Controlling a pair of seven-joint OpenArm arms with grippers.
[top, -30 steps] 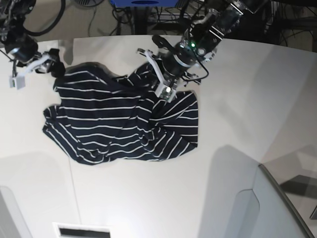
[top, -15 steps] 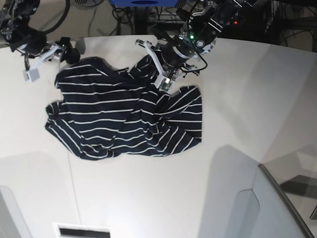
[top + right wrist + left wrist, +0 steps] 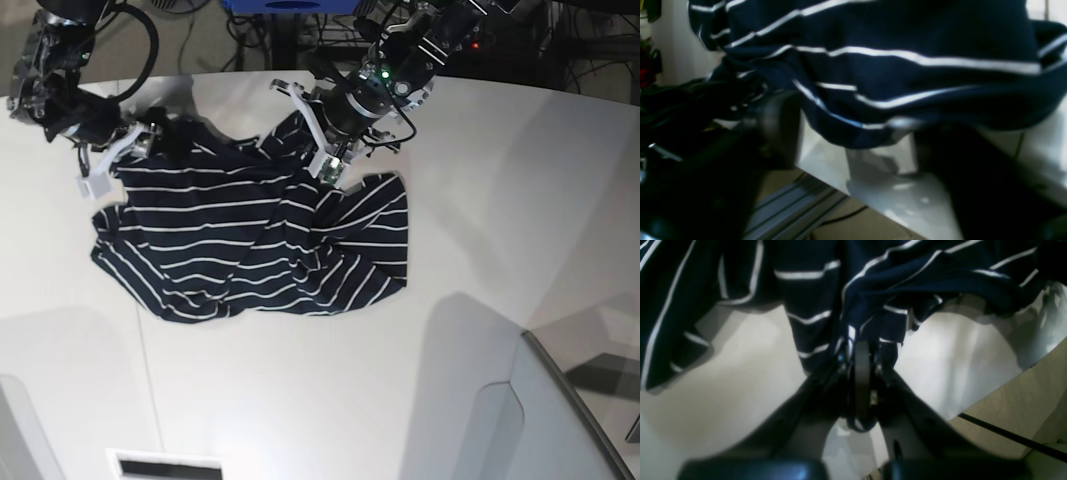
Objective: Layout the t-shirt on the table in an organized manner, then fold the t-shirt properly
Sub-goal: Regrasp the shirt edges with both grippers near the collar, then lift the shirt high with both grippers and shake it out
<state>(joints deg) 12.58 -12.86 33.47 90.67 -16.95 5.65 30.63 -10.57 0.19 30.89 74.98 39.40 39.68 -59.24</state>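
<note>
The left end effector [image 3: 862, 350] pinches the t-shirt [image 3: 250, 240] (right end effector [image 3: 110, 165] grip unclear), so uneven pulling could bunch it across the worktop [image 3: 480, 200].

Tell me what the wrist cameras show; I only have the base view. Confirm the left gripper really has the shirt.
Observer: Left wrist view: the left gripper is shut on a bunched fold of the t-shirt.
Operator: Report whether that fold is off the table.
Observer: Yes, bare table shows beneath the hanging cloth on both sides.
Operator: Now the right gripper.
Observer: Right wrist view: the right gripper is open, the shirt's hem sagging between its fingers, not clamped.
</note>
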